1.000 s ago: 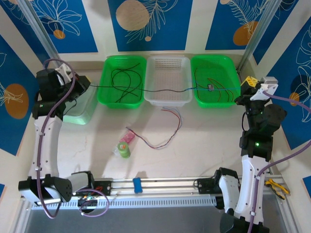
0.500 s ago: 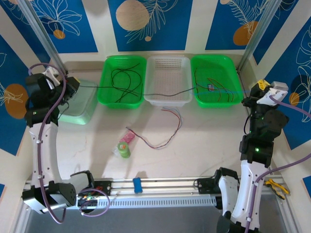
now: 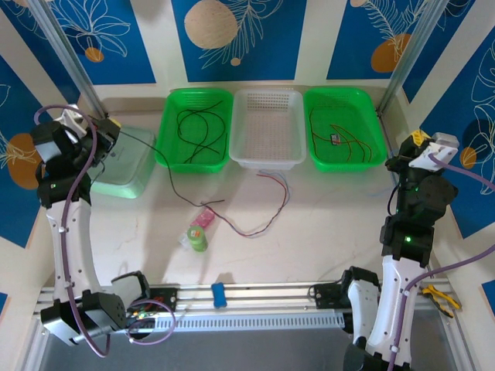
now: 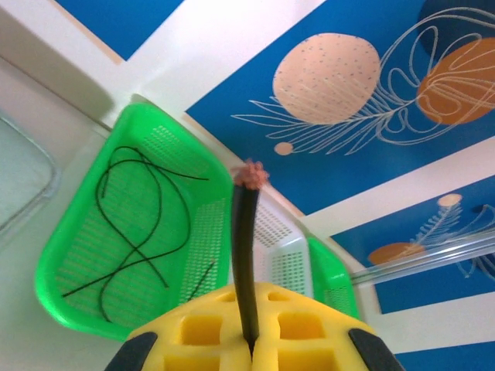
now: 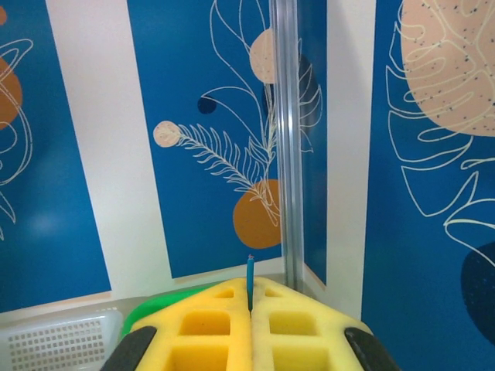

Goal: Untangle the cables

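Slackened since earlier, black cable (image 4: 245,255) sags from our clenched left gripper (image 4: 249,340); right gripper (image 5: 250,309) pinches blue cable (image 5: 249,272); we should keep them apart.

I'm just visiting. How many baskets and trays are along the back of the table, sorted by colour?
Bright green baskets: 2
White basket: 1
Pale green tray: 1
Total: 4
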You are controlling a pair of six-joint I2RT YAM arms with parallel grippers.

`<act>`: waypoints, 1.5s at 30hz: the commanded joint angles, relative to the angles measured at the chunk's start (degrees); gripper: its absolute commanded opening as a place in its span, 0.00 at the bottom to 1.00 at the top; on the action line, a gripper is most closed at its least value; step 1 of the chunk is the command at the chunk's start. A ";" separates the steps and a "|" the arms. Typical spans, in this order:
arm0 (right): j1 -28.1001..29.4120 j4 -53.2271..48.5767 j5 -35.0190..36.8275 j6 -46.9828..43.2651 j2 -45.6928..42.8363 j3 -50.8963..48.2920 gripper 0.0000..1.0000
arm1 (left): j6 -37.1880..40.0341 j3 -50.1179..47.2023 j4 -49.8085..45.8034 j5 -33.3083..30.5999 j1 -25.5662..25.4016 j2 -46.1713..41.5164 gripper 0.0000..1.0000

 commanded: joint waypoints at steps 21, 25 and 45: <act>-0.16 -1.47 -5.44 2.60 0.13 1.01 0.00 | -9.16 39.87 19.56 -4.84 -14.79 24.17 0.00; -0.16 -1.67 -6.06 3.36 0.11 0.90 0.00 | -7.51 47.69 21.33 -9.74 -14.96 29.58 0.00; 1.48 -4.41 -14.02 4.47 3.28 7.59 0.00 | 16.55 28.59 13.83 -23.47 -24.16 38.58 0.00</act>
